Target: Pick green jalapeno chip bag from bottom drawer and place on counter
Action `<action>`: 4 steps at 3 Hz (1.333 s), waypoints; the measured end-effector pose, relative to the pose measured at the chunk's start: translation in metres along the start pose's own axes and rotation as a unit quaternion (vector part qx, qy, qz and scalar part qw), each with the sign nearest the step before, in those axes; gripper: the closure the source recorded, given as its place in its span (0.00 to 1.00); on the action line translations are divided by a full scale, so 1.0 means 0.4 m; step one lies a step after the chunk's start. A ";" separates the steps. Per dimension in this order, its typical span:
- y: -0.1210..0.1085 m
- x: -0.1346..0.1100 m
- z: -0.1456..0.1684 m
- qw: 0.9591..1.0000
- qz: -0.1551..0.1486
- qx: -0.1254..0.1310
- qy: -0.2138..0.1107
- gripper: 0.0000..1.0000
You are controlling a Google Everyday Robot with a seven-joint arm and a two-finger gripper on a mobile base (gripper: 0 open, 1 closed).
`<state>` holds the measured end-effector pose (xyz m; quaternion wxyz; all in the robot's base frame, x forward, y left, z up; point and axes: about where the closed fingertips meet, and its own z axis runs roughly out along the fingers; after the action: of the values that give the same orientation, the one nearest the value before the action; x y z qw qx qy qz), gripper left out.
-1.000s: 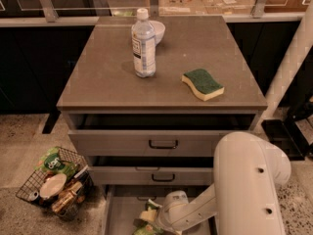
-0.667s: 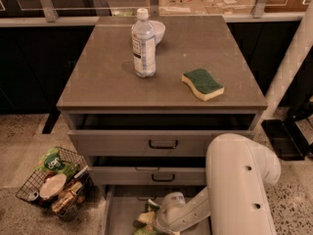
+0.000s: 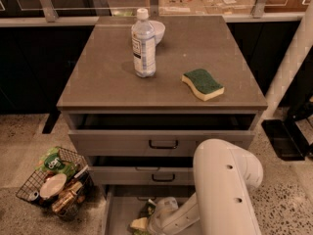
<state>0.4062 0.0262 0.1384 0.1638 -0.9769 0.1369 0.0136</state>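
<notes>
The green jalapeno chip bag [image 3: 143, 215] lies in the open bottom drawer [image 3: 119, 210] at the lower edge of the camera view. Only a crumpled green part with a pale end shows. My gripper [image 3: 157, 218] is down in that drawer, right against the bag's right side, with the white arm [image 3: 226, 190] reaching in from the right. The arm and gripper hide the rest of the bag. The counter [image 3: 107, 84] is the grey-brown top of the cabinet, above the drawers.
A clear water bottle [image 3: 144, 45], a white bowl [image 3: 158, 30] and a green-topped yellow sponge [image 3: 203, 84] stand on the counter. The two upper drawers [image 3: 163, 144] are slightly open. A wire basket [image 3: 54, 182] of items sits on the floor at the left.
The white arm has shifted to the left over the bottom drawer. The gripper stays low at the chip bag. Nothing on the counter has moved.
</notes>
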 end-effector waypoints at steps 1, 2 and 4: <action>-0.020 -0.018 0.069 1.000 -0.015 0.002 -0.019 0.00; -0.023 -0.022 0.074 1.000 -0.017 0.002 -0.021 0.17; -0.028 -0.025 0.061 1.000 -0.017 0.001 -0.021 0.64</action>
<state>0.3999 0.0468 0.1196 0.1683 -0.9783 0.1165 0.0315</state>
